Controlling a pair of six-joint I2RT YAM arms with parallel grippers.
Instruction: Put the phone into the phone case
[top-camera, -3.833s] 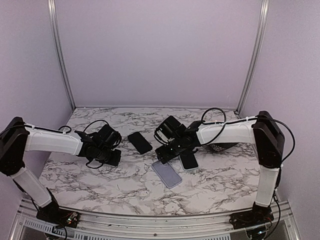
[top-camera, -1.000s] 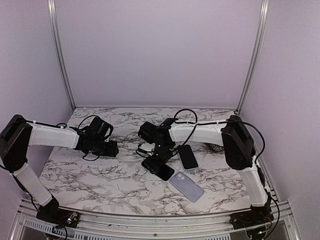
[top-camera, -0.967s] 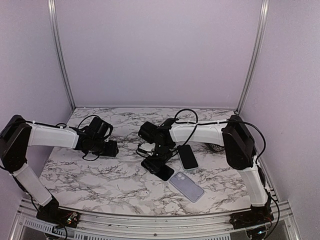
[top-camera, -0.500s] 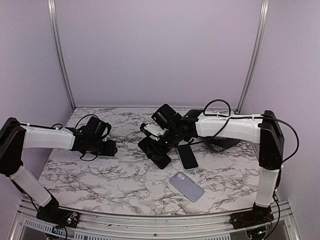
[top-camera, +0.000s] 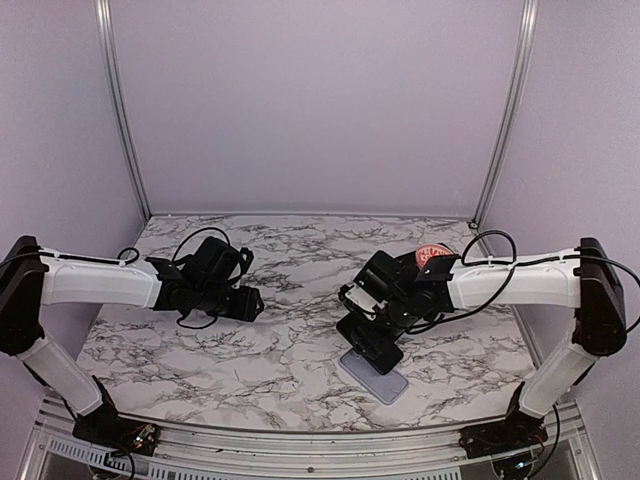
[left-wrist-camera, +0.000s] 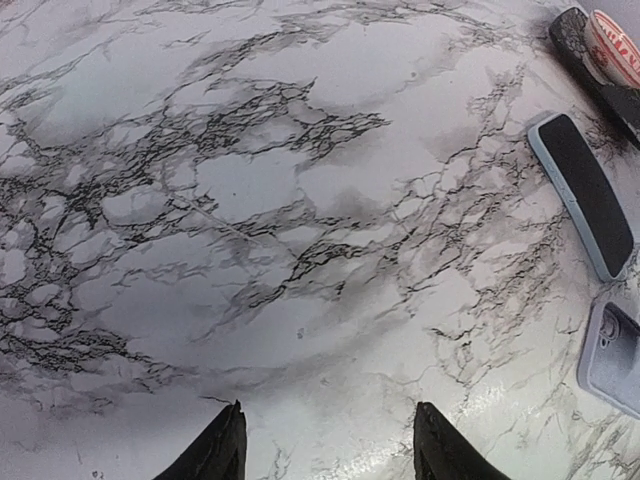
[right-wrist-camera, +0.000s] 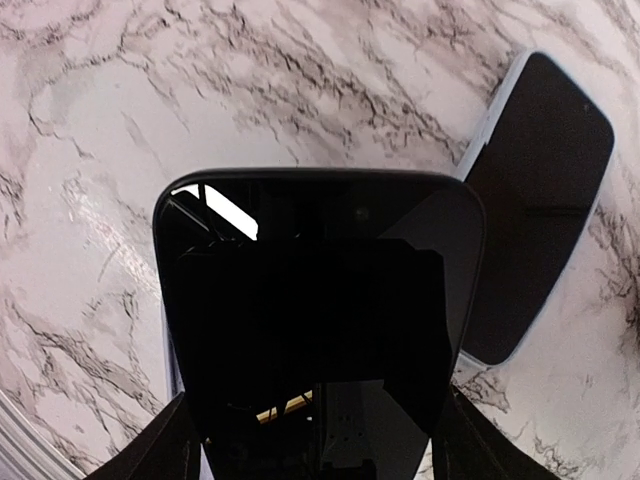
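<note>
Clamps the phone (right-wrist-camera: 318, 300) by its long edges in the right gripper (right-wrist-camera: 320, 445), glossy face toward the wrist, over the phone case (top-camera: 386, 384) and apparently not yet seated. Leaves the left gripper (left-wrist-camera: 330, 455) parted and empty, well apart. Risks catching a corner on the case rim if lowered tilted or off-centre; may shove the unbraced case across the slick surface, or bump the second phone (right-wrist-camera: 540, 200) just beside. Beyond: veined marble tabletop (top-camera: 280, 360), lilac walls (top-camera: 320, 100), metal posts (top-camera: 120, 110).

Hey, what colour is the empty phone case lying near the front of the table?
Pale lavender-blue. The phone case shows best in the top external view.
</note>
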